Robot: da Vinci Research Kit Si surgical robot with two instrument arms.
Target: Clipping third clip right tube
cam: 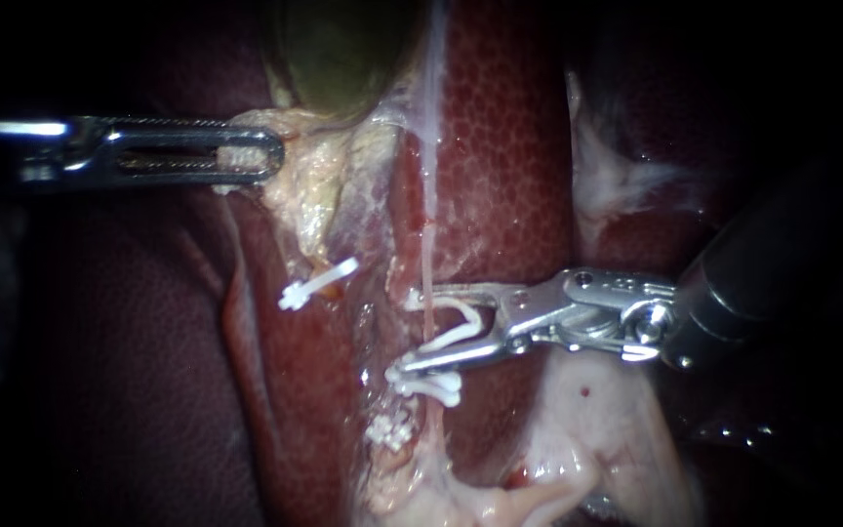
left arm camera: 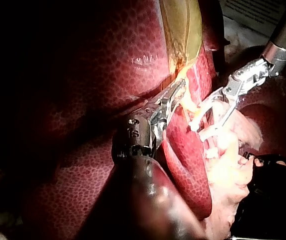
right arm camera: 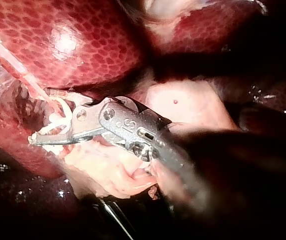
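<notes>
Right instrument (cam: 404, 332) comes in from the right with its jaws spread wide and an open clip (cam: 461, 327) seated in them, both jaws touching it. The right tube (cam: 428, 224), a thin pale-pink strand running down over the liver (cam: 509, 146), passes right between that clip's legs, so the jaws straddle it from the side.

It's tight at the lower edge. The lower jaw's tip sits just above a seated clip (cam: 431, 387) that's already across the same tube, and I can't tell if they actually touch. Above the upper jaw there's a long bare stretch of tube, so loads of room up there.

Left instrument (cam: 267, 156) has its jaws clenched on pale tissue (cam: 246, 122) just under the gallbladder (cam: 343, 49), well apart from the tube. Another clip (cam: 316, 285) lies between the two instruments, clear of both sets of jaws.
</notes>
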